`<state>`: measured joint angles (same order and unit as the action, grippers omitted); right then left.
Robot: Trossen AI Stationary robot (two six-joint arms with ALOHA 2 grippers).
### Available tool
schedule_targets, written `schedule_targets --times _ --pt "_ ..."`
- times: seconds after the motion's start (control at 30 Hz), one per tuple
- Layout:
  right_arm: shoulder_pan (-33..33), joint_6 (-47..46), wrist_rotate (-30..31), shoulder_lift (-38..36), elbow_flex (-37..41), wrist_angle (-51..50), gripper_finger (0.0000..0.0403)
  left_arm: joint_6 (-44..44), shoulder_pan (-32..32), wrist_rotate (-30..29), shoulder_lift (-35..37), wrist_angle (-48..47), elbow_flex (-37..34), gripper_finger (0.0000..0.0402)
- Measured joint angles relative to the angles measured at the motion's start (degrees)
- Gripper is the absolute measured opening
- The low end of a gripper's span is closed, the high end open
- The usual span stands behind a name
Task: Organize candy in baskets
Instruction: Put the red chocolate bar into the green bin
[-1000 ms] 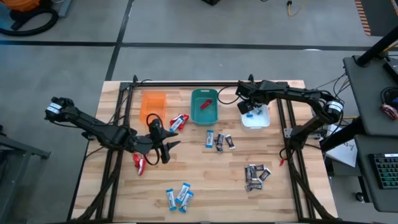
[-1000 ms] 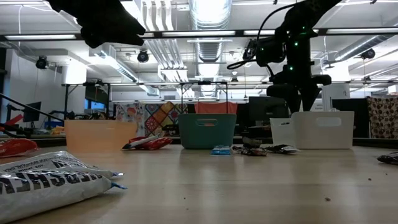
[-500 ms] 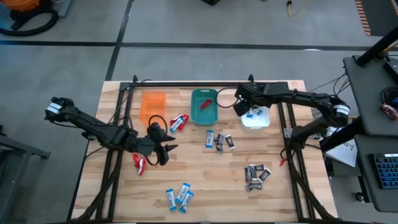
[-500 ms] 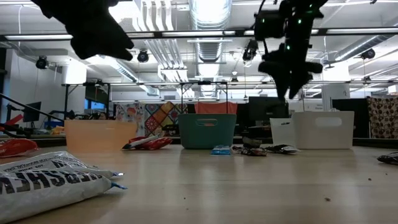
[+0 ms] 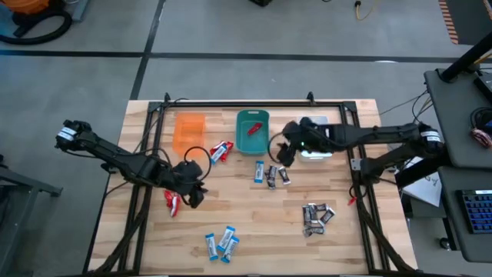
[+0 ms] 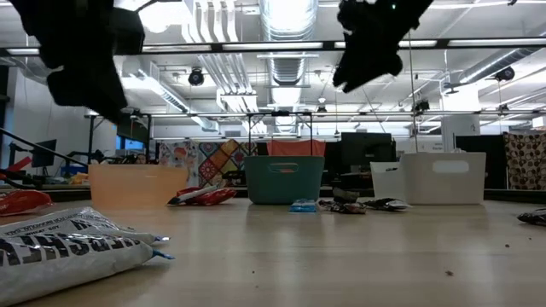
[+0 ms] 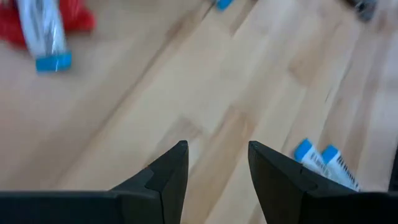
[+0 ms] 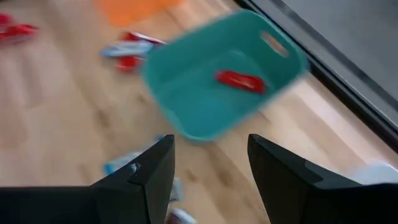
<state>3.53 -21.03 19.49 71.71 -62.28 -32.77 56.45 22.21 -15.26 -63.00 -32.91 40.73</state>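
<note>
A wooden table (image 5: 254, 223) is sitting in a big room with a grey floor, and bright lights are shining from the ceiling in the low view.

Three baskets are standing in a row near the far edge. The orange basket (image 5: 189, 128) is on the left, the teal basket (image 5: 253, 131) is in the middle, and the whitish basket (image 5: 317, 149) is on the right, partly under the right arm. One red candy (image 8: 240, 80) is lying inside the teal basket.

More candy is lying all over the table. A mix of red and blue-and-white bars (image 5: 221, 151) is sitting between the orange and teal baskets. A blue bar and some dark silver ones (image 5: 271, 175) are lying just in front of the teal basket. A pile of dark silver bars (image 5: 317, 216) is resting nearer the front right. Blue-and-white bars (image 5: 221, 242) are lying near the front edge. A red bar (image 5: 171, 201) is lying near the left arm.

The left gripper (image 5: 194, 192) is hanging over bare wood near the red bar, with its fingers (image 7: 163, 177) apart and holding nothing. The right gripper (image 5: 284, 151) is hanging just beside the teal basket, fingers (image 8: 148, 176) partly open and also holding nothing.
</note>
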Motion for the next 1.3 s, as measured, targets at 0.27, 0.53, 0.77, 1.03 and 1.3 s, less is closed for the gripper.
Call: schedule_targets --times 0.27,0.53,0.77,1.03,1.3 --pt "-7.15 1.79 0.01 0.78 0.07 4.03 0.0194 7.34 1.46 5.1 0.0 -4.94 0.0 0.0151" --pt "-9.99 2.33 -0.5 0.78 0.17 4.36 0.0194 14.44 2.23 6.44 -0.02 -13.27 0.0 0.0151" --pt "-10.96 1.5 -2.98 0.78 0.22 4.36 0.0194 19.58 2.21 5.89 -0.02 -19.16 0.0 0.0151" --pt "-10.9 1.5 -2.97 0.78 0.46 4.38 0.0194 22.72 2.21 5.44 -2.04 -22.55 0.0 0.0151" --pt "-10.9 1.5 -2.96 0.78 0.48 4.55 0.0194 22.73 2.17 5.37 -9.86 -23.96 -0.04 0.0151"
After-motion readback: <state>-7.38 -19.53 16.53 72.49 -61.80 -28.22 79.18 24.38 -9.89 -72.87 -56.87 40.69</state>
